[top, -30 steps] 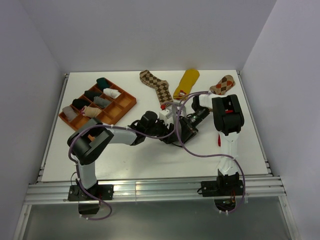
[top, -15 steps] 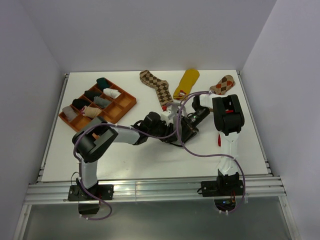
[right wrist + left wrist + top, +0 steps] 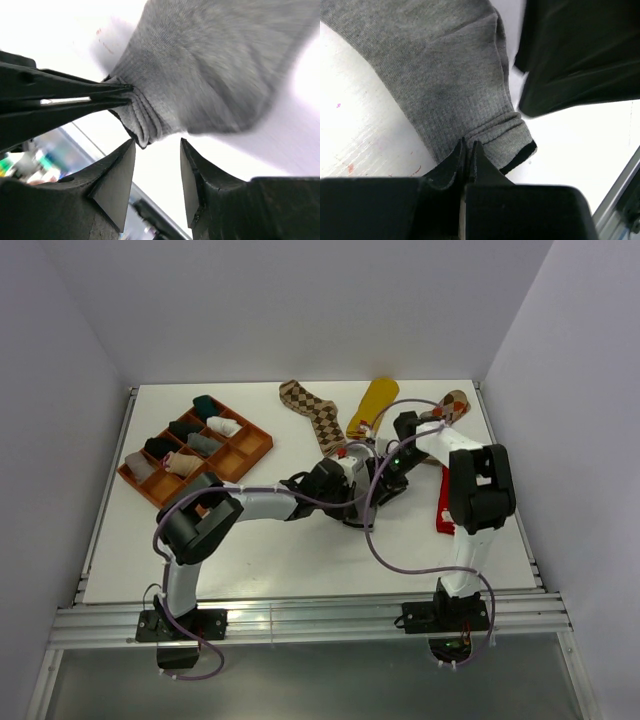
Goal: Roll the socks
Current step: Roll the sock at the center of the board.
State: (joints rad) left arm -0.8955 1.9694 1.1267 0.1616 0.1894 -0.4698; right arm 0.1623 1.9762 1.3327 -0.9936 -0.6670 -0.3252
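- White walls box in the pale surface (image 3: 300, 550) where your two arms meet near its middle, seen from above.
- Overhead, the orange tray (image 3: 262, 443) sits at the far left with rolled socks (image 3: 205, 405) in its compartments. A brown argyle sock (image 3: 315, 415) and the mustard sock (image 3: 376, 403) lie flat along the far edge, and a second argyle sock (image 3: 455, 402) shows partly behind the right arm. A red sock (image 3: 443, 518) lies just beside that arm.
- From that height the arms largely cover the grey sock, and you cannot tell how either pair of fingers stands.
- Your left wrist camera fills the gap: the left fingers (image 3: 467, 155) are pressed together, pinching the bunched, black-edged cuff of the grey sock (image 3: 455, 65), which lies on the surface.
- Your right wrist camera adds the rest: the right fingers (image 3: 122, 170) are spread, with that cuff just beyond their tips and the left fingers reaching in from the left.
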